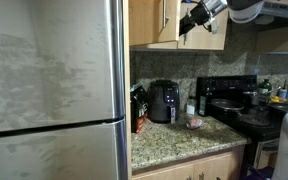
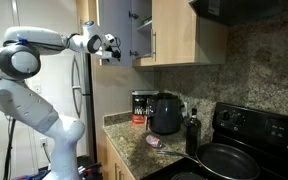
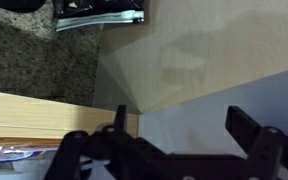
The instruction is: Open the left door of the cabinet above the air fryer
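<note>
The light-tan wall cabinet [image 2: 184, 35] hangs above the black air fryer [image 1: 164, 101], which also shows in an exterior view [image 2: 166, 115]. The left door [image 2: 114, 22] stands swung out from the cabinet, and its pale inner face and the shelves behind it show. It also shows in an exterior view [image 1: 149, 22]. My gripper [image 2: 111, 50] is at the lower free edge of that door, seen too in an exterior view [image 1: 191, 20]. In the wrist view the gripper [image 3: 184, 115] has its fingers spread wide, with only tan and pale panel between them.
A large stainless-steel fridge [image 1: 54, 90] fills the side next to the cabinet. A black bag [image 1: 139, 108] stands beside the air fryer on the granite counter [image 1: 179, 135]. A black stove [image 1: 239, 105] with a pan [image 2: 229, 160] is on the far side, and a dark bottle [image 2: 192, 130] stands between.
</note>
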